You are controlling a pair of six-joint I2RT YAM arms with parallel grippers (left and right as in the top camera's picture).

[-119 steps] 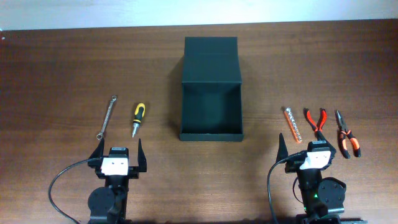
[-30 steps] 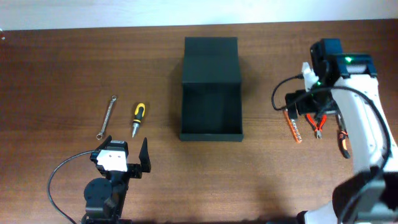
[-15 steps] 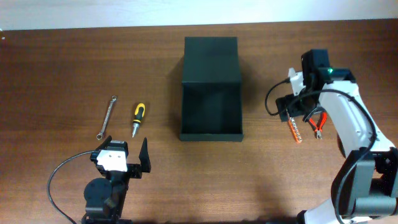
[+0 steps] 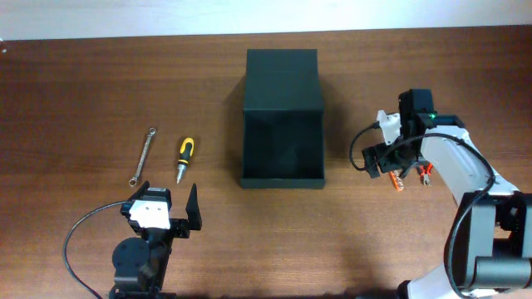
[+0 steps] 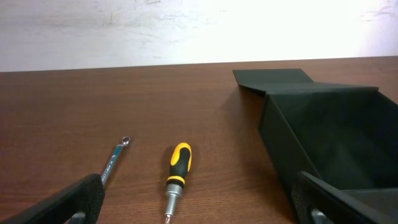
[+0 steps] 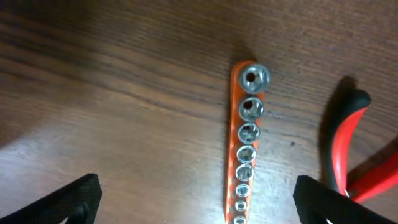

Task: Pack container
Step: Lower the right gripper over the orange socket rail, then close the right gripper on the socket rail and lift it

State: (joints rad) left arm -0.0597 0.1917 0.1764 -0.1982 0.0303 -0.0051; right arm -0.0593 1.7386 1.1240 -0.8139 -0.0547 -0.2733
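The black container (image 4: 283, 145) lies open at the table's centre, its flap lid (image 4: 283, 79) folded out toward the far side. My right gripper (image 4: 391, 162) hangs open directly over an orange socket rail (image 6: 245, 137), a finger on either side and well apart from it. The rail's near end (image 4: 398, 183) shows below the gripper from overhead. Red-handled pliers (image 6: 348, 149) lie just to its right. My left gripper (image 4: 164, 205) stands open near the front edge, holding nothing. In front of it lie a yellow-and-black screwdriver (image 5: 177, 174) and a slim wrench (image 5: 115, 160).
The container's side wall (image 5: 292, 143) rises to the right of the left gripper's view. The wrench (image 4: 143, 155) and screwdriver (image 4: 184, 159) lie left of the container. The right arm covers the table to the right of the red pliers (image 4: 424, 172).
The right arm has swung from the table's right side leftward and down, settling over the socket rail. The left arm has stayed still over the last second. Both grippers stay open.
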